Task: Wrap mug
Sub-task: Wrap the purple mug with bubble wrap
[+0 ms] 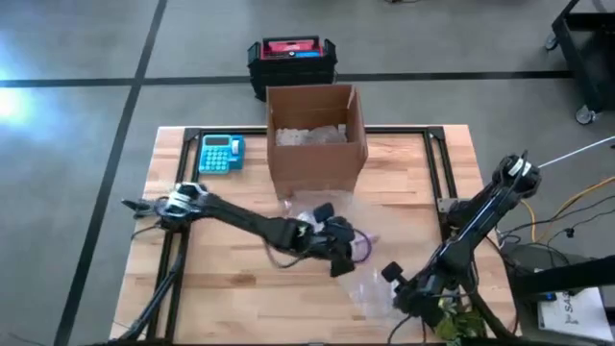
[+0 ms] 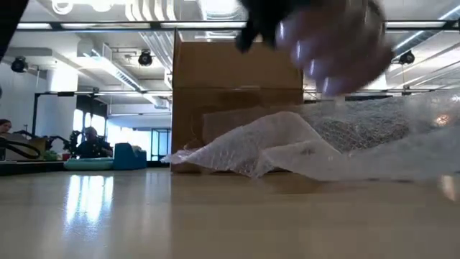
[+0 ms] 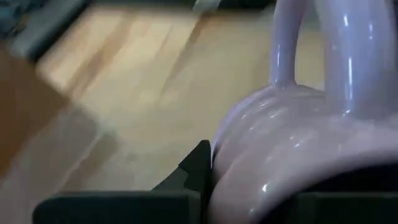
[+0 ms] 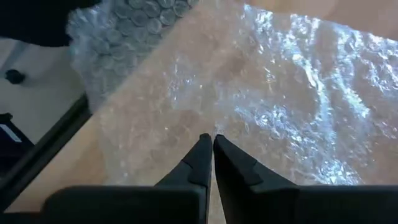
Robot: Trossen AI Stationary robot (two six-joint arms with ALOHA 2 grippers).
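The left claw [image 1: 338,252] grips the glossy lilac ceramic mug [image 3: 292,155] by its rim, held above the sheet of clear bubble wrap [image 4: 261,106] spread on the wooden bench [image 1: 221,288]. The right claw [image 4: 212,155], fingers pinched together (on nothing that I can make out), hovers at the wrap's near edge, so the sheet lies directly below the mug.

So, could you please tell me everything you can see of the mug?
The mug is glossy pale lilac, apparently glazed ceramic, with a rounded body and a looped handle. The left gripper holds it, one dark finger pressed against its side. In the low view it hangs blurred above the bubble wrap, clear of the table, in front of the cardboard box. Its inside is not visible.
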